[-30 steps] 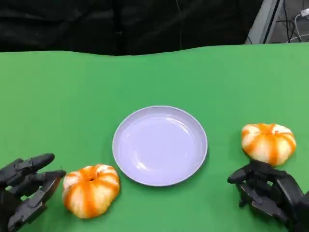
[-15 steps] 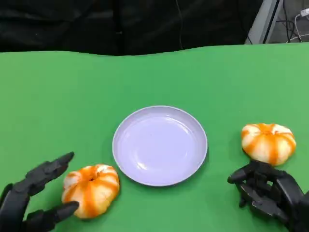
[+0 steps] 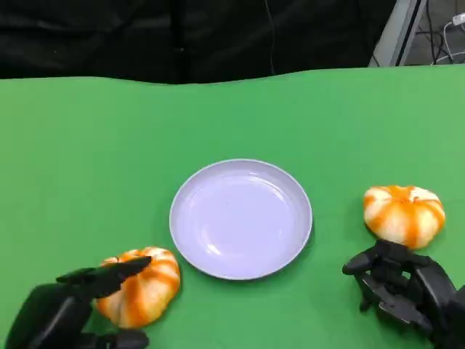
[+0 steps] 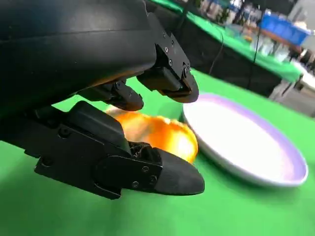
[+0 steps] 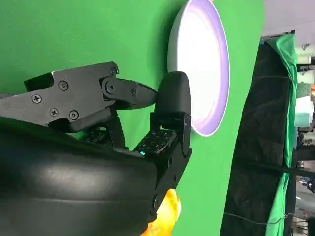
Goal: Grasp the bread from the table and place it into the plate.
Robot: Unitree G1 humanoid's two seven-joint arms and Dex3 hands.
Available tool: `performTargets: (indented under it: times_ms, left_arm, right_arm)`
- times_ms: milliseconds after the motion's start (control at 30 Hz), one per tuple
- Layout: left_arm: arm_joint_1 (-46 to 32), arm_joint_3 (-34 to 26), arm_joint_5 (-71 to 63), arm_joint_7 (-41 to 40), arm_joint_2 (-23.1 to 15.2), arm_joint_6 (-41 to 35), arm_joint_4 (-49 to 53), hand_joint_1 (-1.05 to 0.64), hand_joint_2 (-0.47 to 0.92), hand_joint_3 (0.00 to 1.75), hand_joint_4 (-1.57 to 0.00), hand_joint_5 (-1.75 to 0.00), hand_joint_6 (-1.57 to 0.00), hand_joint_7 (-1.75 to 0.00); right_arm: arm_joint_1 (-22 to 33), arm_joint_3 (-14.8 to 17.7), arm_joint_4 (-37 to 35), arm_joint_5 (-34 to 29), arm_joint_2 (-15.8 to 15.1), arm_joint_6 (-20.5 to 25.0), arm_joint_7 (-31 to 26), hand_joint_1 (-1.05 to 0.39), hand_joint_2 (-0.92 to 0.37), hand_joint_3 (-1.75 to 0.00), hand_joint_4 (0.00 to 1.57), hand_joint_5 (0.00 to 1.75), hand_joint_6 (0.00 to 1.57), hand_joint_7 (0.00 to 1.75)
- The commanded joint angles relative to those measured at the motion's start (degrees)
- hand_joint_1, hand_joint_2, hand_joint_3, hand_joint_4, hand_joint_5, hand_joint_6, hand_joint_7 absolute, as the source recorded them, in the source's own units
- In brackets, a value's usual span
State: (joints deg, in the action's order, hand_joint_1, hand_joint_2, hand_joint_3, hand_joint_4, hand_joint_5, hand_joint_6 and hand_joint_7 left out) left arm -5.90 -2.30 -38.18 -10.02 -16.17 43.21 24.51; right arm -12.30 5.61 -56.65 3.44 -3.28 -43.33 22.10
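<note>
The lavender plate (image 3: 240, 218) sits in the middle of the green table (image 3: 94, 145) and holds nothing; its pale inside shows only a soft sheen.

Two pieces of orange-and-white striped, pumpkin-shaped bread lie on the cloth, one to each side of the plate. The left bread (image 3: 145, 283) rests just beside the plate's near-left rim, apart from it by a thin strip of green; the left hand (image 3: 69, 313) is right at it — one finger lies across the top of the bread, another curls in below its near side, so the fingers are spread around the bread. From the left wrist view the same bread (image 4: 157, 135) shows between the upper fingers and the lower one, with the plate (image 4: 246, 142) just beyond; whether the fingers actually press on it I cannot tell.

The right bread (image 3: 404, 214) lies well apart from the plate, on the table; the right hand (image 3: 403, 287) rests on the cloth just on the near side of it, fingers curled inward with nothing in them. In the right wrist view a sliver of that bread (image 5: 167, 216) peeks out beside the hand's shell; the plate (image 5: 204, 64) stands past the fingertips.
</note>
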Motion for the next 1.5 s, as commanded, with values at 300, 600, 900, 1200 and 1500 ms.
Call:
performTargets:
  times_ms: [300, 600, 900, 1200, 1500]
  left_arm:
    - [2.81, 10.76, -1.47, 9.00, -4.44, -21.27, -6.11, -1.01, 0.92, 0.46, -0.44, 0.00, -0.42, 0.00]
    - [6.77, 15.61, -2.34, 9.62, -4.94, -30.06, -5.75, -1.00, 0.92, 0.45, -0.47, -0.01, -0.44, -0.01]
    - [6.90, 17.14, -1.95, 5.95, -5.12, -32.01, -5.47, -0.34, 0.92, 0.13, -0.58, -0.02, -0.50, -0.01]
    - [6.01, 17.38, -1.41, 4.61, -5.13, -33.68, -7.40, -0.01, 0.92, 0.11, -0.70, -0.05, -0.62, -0.04]
    - [6.27, 17.94, -0.90, 4.69, -5.58, -34.43, -7.33, 0.03, 0.92, 0.10, -0.77, -0.06, -0.69, -0.05]
  right_arm:
    - [1.21, -0.14, -0.02, 0.24, -0.73, 0.92, -0.29, -0.27, -0.92, -0.44, 0.65, 1.75, 0.76, 1.05]
    - [1.69, -0.24, 0.71, 0.25, -0.65, 0.79, -0.38, -0.27, -0.92, -0.44, 0.65, 1.75, 0.76, 1.04]
    - [1.97, -0.44, 1.30, 0.49, -0.63, 1.01, -0.37, -0.27, -0.92, -0.44, 0.66, 1.75, 0.76, 1.04]
    - [1.71, -0.40, 0.75, 0.39, -0.82, 0.66, -0.34, -0.27, -0.92, -0.45, 0.65, 1.75, 0.75, 1.05]
    - [1.72, -0.40, 0.70, 0.42, -0.84, 1.09, -0.31, -0.27, -0.92, -0.44, 0.65, 1.75, 0.75, 1.05]
